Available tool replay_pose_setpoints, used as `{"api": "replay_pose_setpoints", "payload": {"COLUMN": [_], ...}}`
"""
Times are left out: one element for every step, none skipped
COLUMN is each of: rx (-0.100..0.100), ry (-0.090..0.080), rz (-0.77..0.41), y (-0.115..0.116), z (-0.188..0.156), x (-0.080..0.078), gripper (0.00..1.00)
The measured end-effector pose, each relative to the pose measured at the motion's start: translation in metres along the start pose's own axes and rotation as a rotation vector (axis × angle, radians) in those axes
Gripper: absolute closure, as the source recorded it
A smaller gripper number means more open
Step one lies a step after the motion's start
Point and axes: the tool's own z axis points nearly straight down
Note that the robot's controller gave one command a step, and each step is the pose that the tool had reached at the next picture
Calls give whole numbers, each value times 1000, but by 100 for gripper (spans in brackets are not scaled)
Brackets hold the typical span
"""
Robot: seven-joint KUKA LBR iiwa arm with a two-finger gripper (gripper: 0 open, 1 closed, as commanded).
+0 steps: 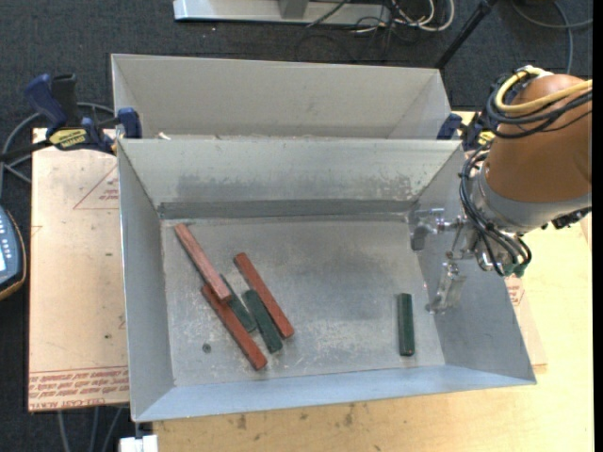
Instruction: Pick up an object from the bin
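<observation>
Hovering with wide, empty fingers [441,295] just beside a dark green bar [405,325] near the bin [283,172] right wall; seemingly approaching, needing next to lower astride it.

Three red-brown bars [263,296] crossed w/ two dk green bars [265,326], lower left; cables [415,3] up top.

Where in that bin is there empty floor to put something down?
The bin is bare in the middle, between the heap of red and green sticks at left and the lone green stick beside the gripper. The left front is crowded.
</observation>
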Motion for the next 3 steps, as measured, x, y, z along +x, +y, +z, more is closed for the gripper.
{"api": "replay_pose_setpoints", "payload": {"rx": [0, 3, 4], "ry": [-2, -6, -7], "rz": [-676, -1186, -1185], "y": [3, 0, 0], "z": [117, 154, 153], "x": [40, 26, 25], "gripper": [0, 0, 100]}}
